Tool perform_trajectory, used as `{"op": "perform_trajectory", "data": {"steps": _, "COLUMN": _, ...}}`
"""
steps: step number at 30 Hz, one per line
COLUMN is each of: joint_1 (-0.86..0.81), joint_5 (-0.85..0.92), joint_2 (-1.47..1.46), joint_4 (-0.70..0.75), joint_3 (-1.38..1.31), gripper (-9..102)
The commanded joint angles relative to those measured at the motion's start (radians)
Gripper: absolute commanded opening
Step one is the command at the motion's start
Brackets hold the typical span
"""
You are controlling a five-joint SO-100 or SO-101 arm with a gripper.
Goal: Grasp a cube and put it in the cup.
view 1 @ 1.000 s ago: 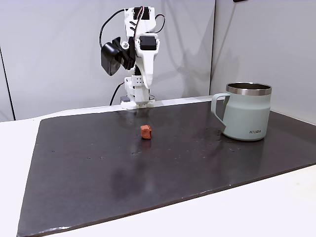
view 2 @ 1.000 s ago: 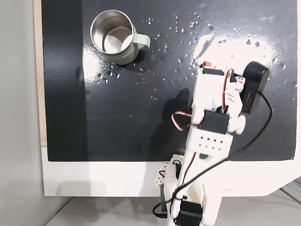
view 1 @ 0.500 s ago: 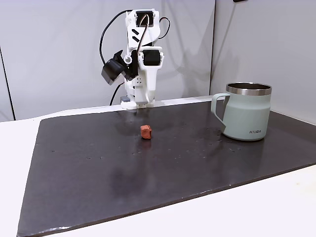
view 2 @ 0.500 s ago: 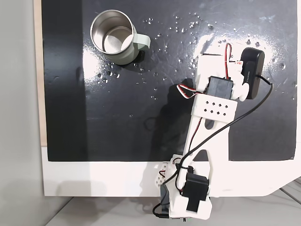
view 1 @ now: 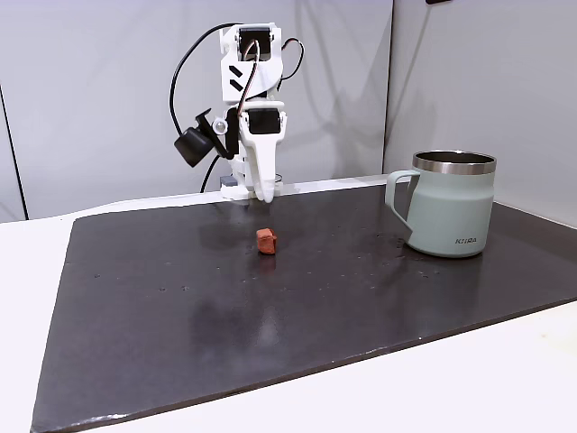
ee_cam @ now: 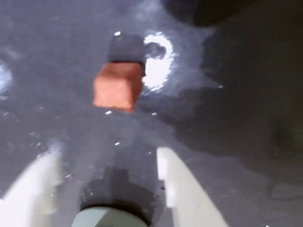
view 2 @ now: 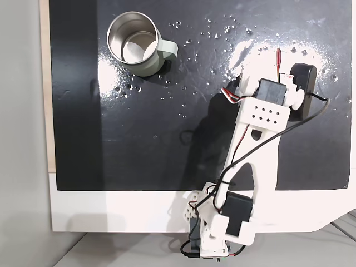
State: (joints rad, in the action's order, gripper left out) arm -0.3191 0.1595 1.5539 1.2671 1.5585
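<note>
Judging from its look, the cube (ee_cam: 118, 86) is light, stiff and slightly rough-edged, so it should not slip much once pinched; being tiny, it leaves little margin, and the best hold seems to be across 2 opposite flat sides, low and centred.

Location: cube lies on the dark surface (view 1: 180, 316), on its own, well apart from the cup (view 1: 448, 205). In a fixed view from the front the cup stands upright at the right, handle toward the cube. In a fixed view from above the cup (view 2: 136, 44) is at the upper left, its opening bare.

Arm pose: upper links raised, wrist bent so the end effector (view 1: 264, 191) points down at the surface, behind the cube and above it, not touching. From above, the arm reaches out from its base at the bottom edge.

End effector (ee_cam: 106, 163) state, wrist view: 2 pale fingers spread apart, nothing between them; cube sits ahead of the gap, slightly blurred.
</note>
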Motion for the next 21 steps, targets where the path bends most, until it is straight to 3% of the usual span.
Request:
{"op": "perform_trajectory", "data": {"steps": 1, "joint_1": -0.012, "joint_5": -0.005, "joint_2": -0.009, "joint_4": 0.026, "joint_3": -0.078, "gripper": 31}}
{"op": "perform_trajectory", "data": {"steps": 21, "joint_1": -0.006, "joint_5": -0.005, "joint_2": -0.222, "joint_4": 0.0, "joint_3": -0.192, "gripper": 30}}
